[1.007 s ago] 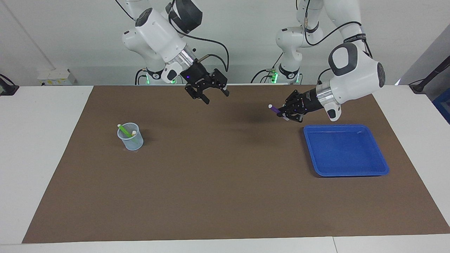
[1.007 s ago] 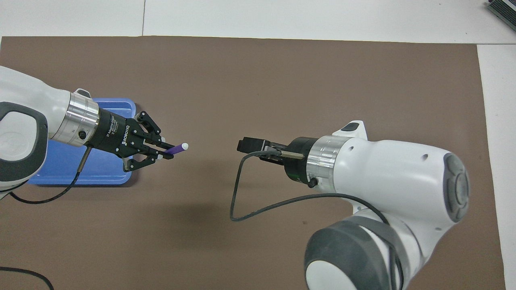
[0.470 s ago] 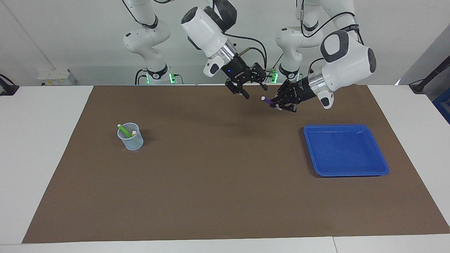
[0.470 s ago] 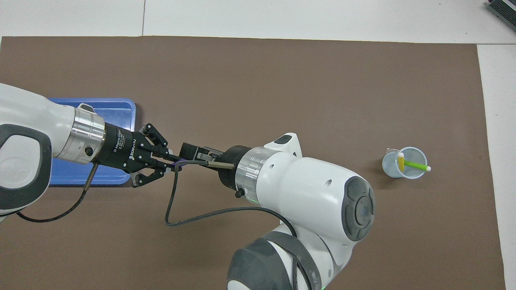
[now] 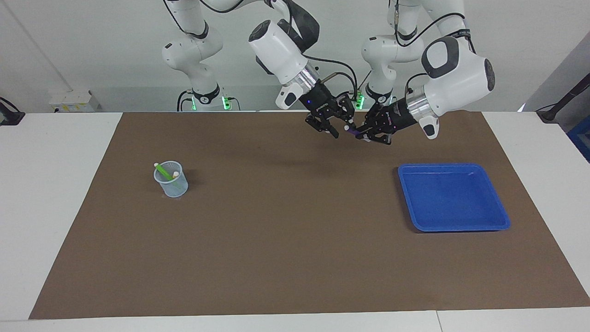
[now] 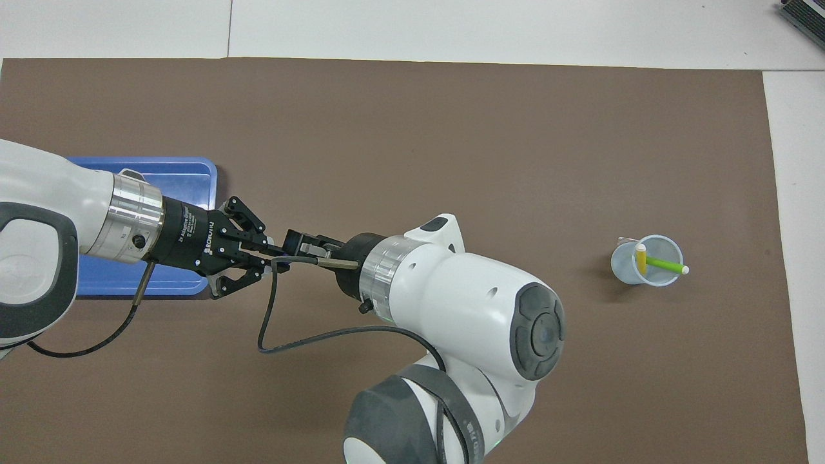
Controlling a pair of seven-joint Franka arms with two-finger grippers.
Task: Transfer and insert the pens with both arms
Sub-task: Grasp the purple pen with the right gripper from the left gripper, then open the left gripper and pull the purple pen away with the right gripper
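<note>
Cup point(image 5: 171, 180), toward the right arm's end of the bench: green pen point(image 5: 162, 171) and yellow pen point(image 6: 640, 258) inside. Two of three done.

Purple pen point(image 5: 354, 132): in the air mid-bench, gripped by the left hand point(image 5: 366, 134).

Right hand point(image 5: 342, 130): at the pen's free end; its grip has not closed yet.

Tray point(image 5: 454, 197): empty.

Left: handover, last insertion.

A white surface point(image 5: 55, 193) carries a brown mat point(image 5: 295, 240), on which stand a clear cup point(image 5: 171, 180) and a blue tray point(image 5: 452, 197), well apart.
</note>
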